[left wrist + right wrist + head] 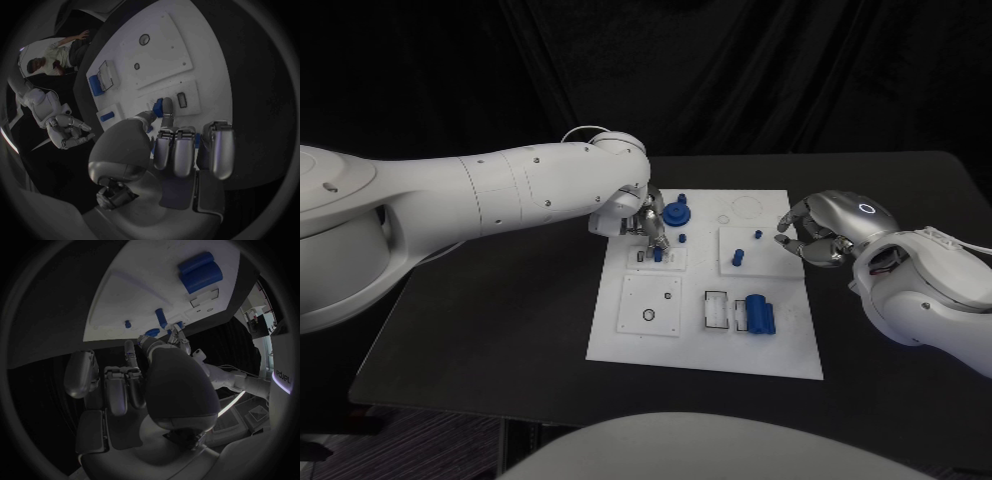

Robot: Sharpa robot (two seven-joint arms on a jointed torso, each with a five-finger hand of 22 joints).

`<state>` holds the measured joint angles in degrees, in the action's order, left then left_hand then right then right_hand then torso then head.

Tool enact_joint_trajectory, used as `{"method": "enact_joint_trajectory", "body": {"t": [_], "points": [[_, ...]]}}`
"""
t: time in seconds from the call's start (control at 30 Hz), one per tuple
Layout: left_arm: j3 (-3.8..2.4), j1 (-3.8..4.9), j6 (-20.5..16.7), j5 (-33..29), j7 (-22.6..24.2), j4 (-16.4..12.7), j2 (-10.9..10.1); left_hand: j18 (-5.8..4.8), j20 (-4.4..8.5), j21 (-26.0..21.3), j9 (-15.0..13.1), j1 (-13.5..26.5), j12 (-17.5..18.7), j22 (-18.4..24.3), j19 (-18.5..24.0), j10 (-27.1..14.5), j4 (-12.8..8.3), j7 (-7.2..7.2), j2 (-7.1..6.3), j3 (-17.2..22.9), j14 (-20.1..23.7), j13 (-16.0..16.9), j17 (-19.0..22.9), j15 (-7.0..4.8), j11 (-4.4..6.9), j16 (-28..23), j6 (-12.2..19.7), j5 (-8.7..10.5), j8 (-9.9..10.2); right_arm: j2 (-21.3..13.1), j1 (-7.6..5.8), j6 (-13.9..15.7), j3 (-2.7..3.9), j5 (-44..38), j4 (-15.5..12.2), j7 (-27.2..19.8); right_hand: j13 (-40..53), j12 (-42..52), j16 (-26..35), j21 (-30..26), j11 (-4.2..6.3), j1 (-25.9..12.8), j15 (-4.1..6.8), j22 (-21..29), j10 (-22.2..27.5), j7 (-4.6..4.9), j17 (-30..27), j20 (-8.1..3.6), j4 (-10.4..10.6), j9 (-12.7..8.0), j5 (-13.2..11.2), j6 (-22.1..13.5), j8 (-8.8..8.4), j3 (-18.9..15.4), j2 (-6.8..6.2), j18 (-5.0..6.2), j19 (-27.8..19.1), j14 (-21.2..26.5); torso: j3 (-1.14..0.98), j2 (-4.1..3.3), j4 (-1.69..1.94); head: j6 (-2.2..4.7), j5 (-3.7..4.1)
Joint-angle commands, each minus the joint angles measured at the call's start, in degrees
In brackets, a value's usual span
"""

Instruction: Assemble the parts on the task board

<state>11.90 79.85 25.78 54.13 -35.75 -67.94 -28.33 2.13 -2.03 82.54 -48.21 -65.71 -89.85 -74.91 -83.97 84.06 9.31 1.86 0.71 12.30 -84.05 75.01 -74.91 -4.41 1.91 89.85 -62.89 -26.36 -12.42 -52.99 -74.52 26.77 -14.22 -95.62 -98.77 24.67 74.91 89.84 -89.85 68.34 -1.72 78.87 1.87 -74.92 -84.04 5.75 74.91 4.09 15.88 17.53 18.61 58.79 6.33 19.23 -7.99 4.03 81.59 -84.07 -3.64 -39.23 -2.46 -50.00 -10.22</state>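
Note:
The white task board (776,345) lies in the middle of the black table. My left hand (629,212) reaches over its upper left part and pinches a small blue part (658,254) between thumb and a finger. In the left wrist view that blue part (158,107) sits at the fingertips of the left hand (181,150), right over a small slotted plate (182,100). My right hand (819,232) hovers just off the board's right edge with its fingers curled in, and I see nothing in it (125,385).
On the board stand a blue round knob (678,213), two short blue pegs (737,257) (757,235) and a pair of blue cylinders (759,312) lying side by side. A square plate with a hole (651,303) sits lower left. Bare table (877,180) surrounds the board.

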Motion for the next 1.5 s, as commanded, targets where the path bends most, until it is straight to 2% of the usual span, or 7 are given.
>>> {"method": "enact_joint_trajectory", "body": {"t": [0.03,0.23,0.53,1.13,1.27,1.33,1.5], "points": [[0.17,-0.45,-0.2,-0.2,0.1,-0.5,-0.1,0.1,0.36,-0.3,-0.2,-0.1,-0.2,-12.1,-1.4,5.9,-0.2,-0.46,-0.68,0.5,-6.0,15.0,-15.1,-0.44,0.42,0.2,-0.2,-0.42,-0.3,0.0,0.1,-0.6,0.04,-0.2,0.0,1.5,15.1,0.2,0.4,-0.4,0.46,0.3,0.5,-8.6,-6.0,-0.11,14.4,-0.09,-0.1,0.2,0.2,0.6,0.55,0.2,0.52,0.84,-0.5,-5.7,0.0,0.01,0.0,0.0,-0.16],[0.17,-0.49,-1.6,-0.2,0.1,-1.4,-0.6,0.2,0.49,-0.7,-1.1,0.0,-0.2,-12.0,-1.1,5.9,-1.2,-0.6,-1.26,2.3,-6.0,15.0,-15.1,-0.58,0.57,0.2,-0.2,-1.17,-0.7,0.0,0.1,-1.0,0.04,-0.2,0.0,1.8,15.1,0.2,0.9,-1.2,0.88,0.3,0.85,-8.4,-6.0,-0.6,13.9,-0.4,-0.3,0.7,0.2,1.7,1.2,0.2,0.53,0.98,-0.8,-5.5,0.01,0.01,-0.01,0.0,-0.23],[0.17,-0.51,-3.5,-0.2,0.2,-2.7,-1.9,0.37,0.59,-1.6,-2.6,0.8,-0.2,-11.7,-0.7,5.9,-3.8,-0.53,-2.5,7.5,-6.0,15.0,-15.1,-0.63,0.57,0.2,0.3,-1.7,-0.9,-0.1,0.09,-1.2,0.04,-0.2,0.0,2.1,15.1,0.2,1.1,-1.7,1.02,0.4,0.98,-8.2,-6.0,-0.76,13.7,-0.52,-0.3,1.0,0.2,2.1,1.42,0.2,0.51,1.07,-1.0,-5.5,0.0,0.0,0.02,0.0,-0.3],[0.17,-0.51,-8.2,-0.2,0.6,-6.2,-4.7,0.81,0.45,-3.5,-3.4,2.7,-0.2,-11.0,0.3,5.9,-5.2,-0.23,-3.36,10.6,-6.0,15.0,-15.1,-0.45,0.35,0.2,1.2,-1.92,-0.7,-0.1,0.09,-1.1,0.04,-0.2,0.2,2.2,15.1,0.2,1.5,-2.5,1.08,0.4,1.03,-8.0,-6.0,-0.8,13.2,-0.57,-0.4,1.1,0.2,2.1,1.46,0.1,0.47,1.23,-1.3,-5.3,0.02,0.01,0.0,0.0,-0.48],[0.17,-0.52,-10.0,-0.2,0.9,-6.8,-5.1,1.03,0.35,-4.5,-3.5,3.4,-0.2,-10.7,0.8,5.9,-5.3,-0.08,-3.46,11.1,-6.0,15.0,-15.1,-0.33,0.21,0.2,1.5,-1.58,-0.5,-0.1,0.09,-1.0,0.04,-0.2,0.2,2.1,15.1,0.2,1.6,-2.7,1.1,0.4,1.05,-8.0,-6.0,-0.81,13.1,-0.6,-0.4,1.1,0.2,2.0,1.45,0.1,0.43,1.27,-1.4,-5.3,0.02,0.01,-0.01,0.0,-0.57],[0.17,-0.52,-11.2,-0.2,1.1,-7.0,-5.2,1.17,0.21,-5.3,-3.7,4.4,-0.2,-10.4,1.1,5.9,-5.1,0.02,-3.49,11.3,-6.0,15.0,-15.1,-0.21,0.09,0.2,1.6,0.29,-0.4,-0.1,0.1,-0.9,0.04,-0.2,0.2,2.1,15.1,0.2,1.6,-2.7,1.1,0.4,1.05,-8.0,-6.0,-0.81,13.1,-0.6,-0.4,1.1,0.2,2.0,1.45,0.1,0.43,1.27,-1.4,-5.3,0.02,0.01,-0.01,0.0,-0.54],[0.17,-0.54,-13.2,-0.2,1.5,-7.4,-5.7,1.5,0.17,-6.6,-3.8,4.8,-0.2,-9.9,1.8,5.9,-5.0,0.06,-3.44,11.4,-6.0,15.0,-15.1,-0.16,0.04,0.2,1.6,0.56,-0.4,-0.1,0.1,-0.6,0.04,-0.2,0.2,1.9,15.1,0.2,1.6,-2.8,1.1,0.4,1.07,-7.9,-6.0,-0.81,13.1,-0.61,-0.4,1.2,0.2,2.0,1.44,0.1,0.4,1.29,-1.4,-5.2,0.02,0.0,-0.01,0.0,-0.55]]}}
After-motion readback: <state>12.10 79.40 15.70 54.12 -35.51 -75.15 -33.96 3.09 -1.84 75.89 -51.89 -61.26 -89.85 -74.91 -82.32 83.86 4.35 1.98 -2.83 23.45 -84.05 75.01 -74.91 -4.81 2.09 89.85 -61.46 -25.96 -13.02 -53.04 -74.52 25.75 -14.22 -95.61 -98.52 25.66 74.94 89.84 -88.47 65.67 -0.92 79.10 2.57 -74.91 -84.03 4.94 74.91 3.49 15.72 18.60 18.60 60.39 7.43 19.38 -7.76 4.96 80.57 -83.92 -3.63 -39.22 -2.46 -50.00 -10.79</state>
